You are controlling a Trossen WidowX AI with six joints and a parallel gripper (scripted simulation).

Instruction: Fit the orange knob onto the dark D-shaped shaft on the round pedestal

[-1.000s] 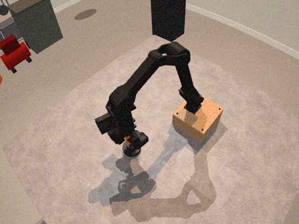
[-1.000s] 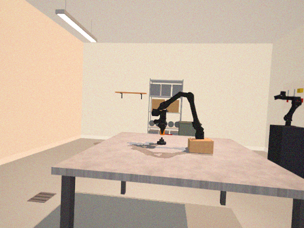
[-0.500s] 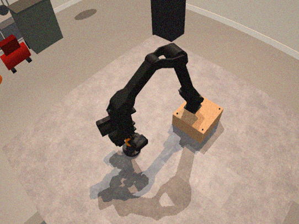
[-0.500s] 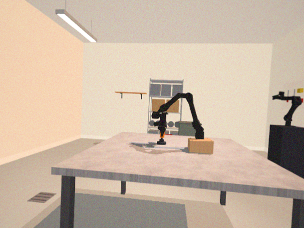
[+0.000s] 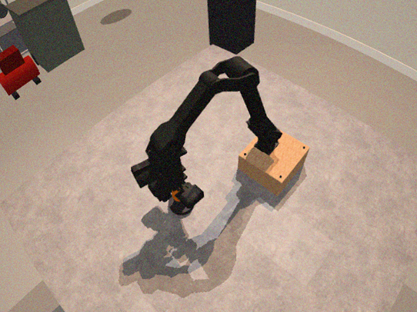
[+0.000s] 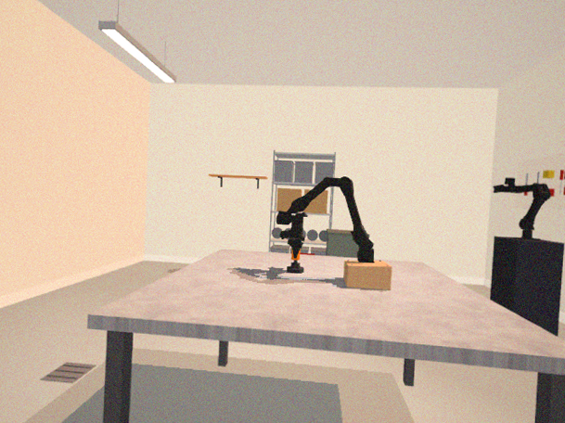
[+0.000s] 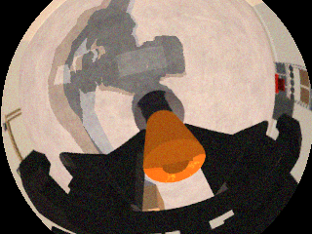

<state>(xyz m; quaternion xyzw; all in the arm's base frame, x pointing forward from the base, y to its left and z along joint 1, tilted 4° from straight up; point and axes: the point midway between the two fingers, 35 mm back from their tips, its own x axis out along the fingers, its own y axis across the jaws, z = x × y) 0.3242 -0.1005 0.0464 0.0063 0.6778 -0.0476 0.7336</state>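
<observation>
The orange knob (image 5: 174,196) (image 6: 298,257) (image 7: 172,138) is held with its narrow end pointing down. My gripper (image 5: 176,197) (image 6: 296,256) (image 7: 164,131) is shut on the knob, with a finger on each side. The dark round pedestal (image 5: 179,210) (image 6: 295,269) (image 7: 177,108) stands on the table directly below the knob. In the wrist view the knob's narrow end overlaps the dark middle of the pedestal. The shaft's top and its flat side are hidden, and I cannot tell whether the knob touches the shaft.
The arm's base stands on a wooden box (image 5: 290,152) (image 6: 367,276) to the right of the pedestal in the top and exterior views. The pedestal and box are on a mottled pinkish table (image 5: 312,235) (image 6: 317,311). The arm's shadow falls on the table beside the pedestal.
</observation>
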